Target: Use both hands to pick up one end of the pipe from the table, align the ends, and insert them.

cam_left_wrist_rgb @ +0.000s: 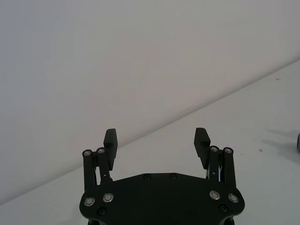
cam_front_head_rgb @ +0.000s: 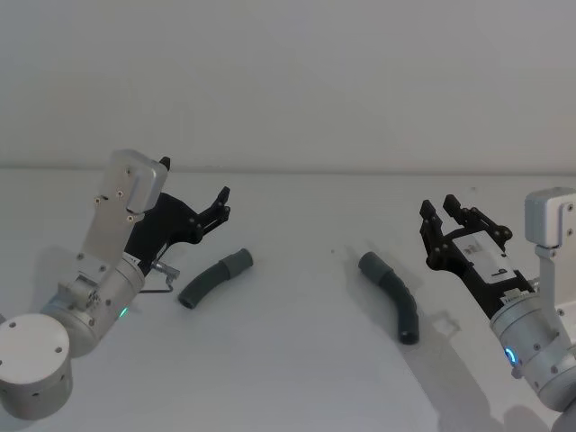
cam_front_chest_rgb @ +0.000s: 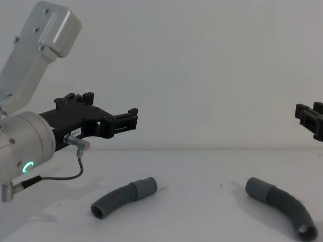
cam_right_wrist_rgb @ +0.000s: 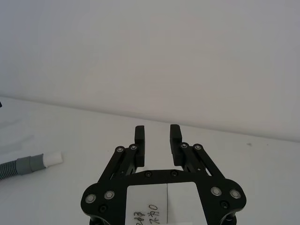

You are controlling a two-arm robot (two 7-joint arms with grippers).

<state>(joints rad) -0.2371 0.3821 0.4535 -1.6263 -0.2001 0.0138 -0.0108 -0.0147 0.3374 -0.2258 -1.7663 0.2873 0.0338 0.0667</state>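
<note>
Left gripper (cam_left_wrist_rgb: pixel 156 138) (cam_front_head_rgb: pixel 222 203) (cam_front_chest_rgb: pixel 132 120), black plastic, two fingers: I had the fingers spread wide, with nothing between them. It hung in the air over the left half of the plain white matte table (cam_front_head_rgb: pixel 297 378), tips aimed toward the far edge and the middle. Behind it was the silver cylindrical wrist, with the green ring (cam_front_chest_rgb: pixel 28 166) lit and a thin grey cable (cam_front_chest_rgb: pixel 70 174) looping off its side.

Right gripper (cam_right_wrist_rgb: pixel 157 131) (cam_front_head_rgb: pixel 439 207) (cam_front_chest_rgb: pixel 309 112), same black build: fingers apart with a narrower gap, also empty. It hung over the right side of the table, tips toward the far edge and angled inward.

Left pipe piece (cam_front_head_rgb: pixel 214 277) (cam_front_chest_rgb: pixel 123 196), a short curved grey corrugated hose, lay flat on the table just on the near-edge side of the left gripper's tips and clear of them. The smooth left cuff (cam_front_head_rgb: pixel 241 261) (cam_front_chest_rgb: pixel 146 185) pointed toward the table's middle, the open end toward the left edge.

Right pipe piece (cam_front_head_rgb: pixel 394 292) (cam_front_chest_rgb: pixel 282 204), a matching grey corrugated hose, lay flat right of the table's middle, between the centre and the right gripper, not touching it. The smooth right cuff (cam_front_head_rgb: pixel 371 265) (cam_front_chest_rgb: pixel 257 187) was at the far-edge end, the open end toward the near edge.

The two pieces lay well apart, with bare table between the cuffs.

The right wrist view caught a grey corrugated end with a grey cuff and a white tip (cam_right_wrist_rgb: pixel 52 158). I couldn't tell which piece it was.
</note>
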